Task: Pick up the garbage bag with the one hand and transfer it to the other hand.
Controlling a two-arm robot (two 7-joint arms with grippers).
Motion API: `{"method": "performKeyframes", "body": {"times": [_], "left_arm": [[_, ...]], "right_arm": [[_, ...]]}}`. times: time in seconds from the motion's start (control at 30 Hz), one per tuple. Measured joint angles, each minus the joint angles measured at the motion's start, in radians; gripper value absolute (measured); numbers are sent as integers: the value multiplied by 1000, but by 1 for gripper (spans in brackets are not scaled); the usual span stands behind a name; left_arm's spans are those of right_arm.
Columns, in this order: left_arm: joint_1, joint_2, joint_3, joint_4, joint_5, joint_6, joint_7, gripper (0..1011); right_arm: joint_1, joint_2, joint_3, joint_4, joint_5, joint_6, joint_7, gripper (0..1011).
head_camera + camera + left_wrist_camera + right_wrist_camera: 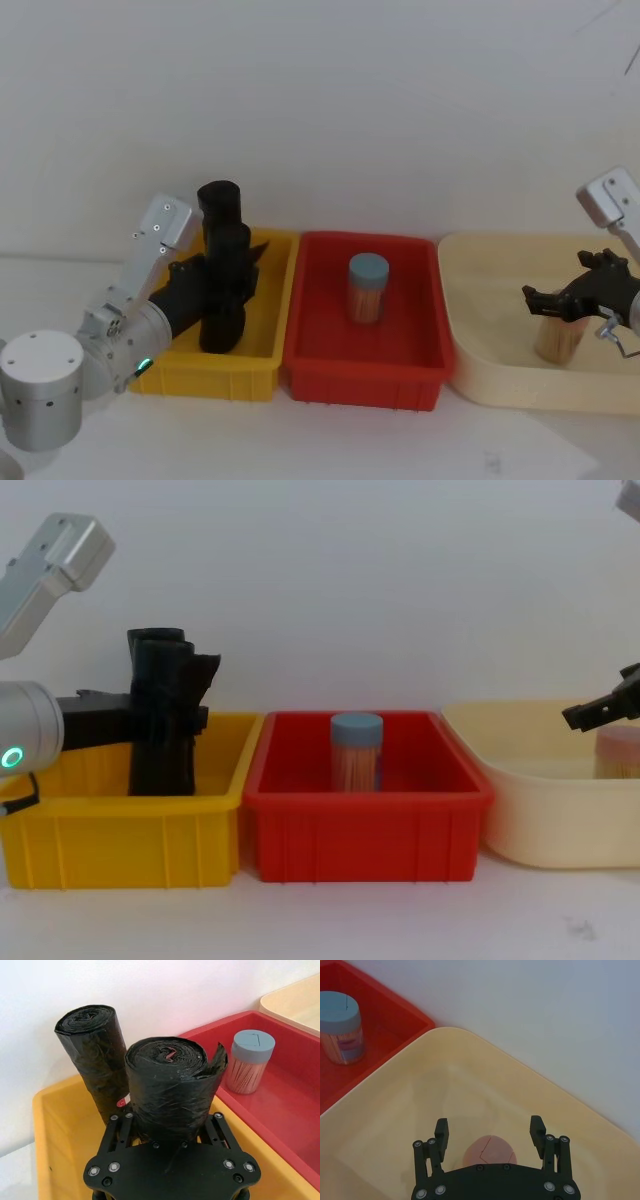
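Left arm [45,390] is chunky silver-grey, green ring light [12,757] beside the yellow bin [120,850]; left gripper [169,1127] and right gripper [490,1132] are black, silver-screwed.

Left end effector [167,1125] low, fingers about half open; right end effector [489,1127] fingers wide apart

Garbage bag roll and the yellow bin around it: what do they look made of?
The garbage bag, in the left gripper: thin black plastic film, glossy, crinkled, wound in layers. The yellow bin: probably rigid moulded plastic, smooth, faintly shiny, ribbed outside.
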Motion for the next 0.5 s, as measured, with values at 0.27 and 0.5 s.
{"method": "performKeyframes", "body": {"times": [0.27,0.5], "left_arm": [[-2,-2,-1,1,1,-1,-7,450],[-3,-2,-9,-14,-2,-15,-23,414]], "right_arm": [[0,0,0,0,0,0,0,999],[0,0,0,0,0,0,0,999]]}}
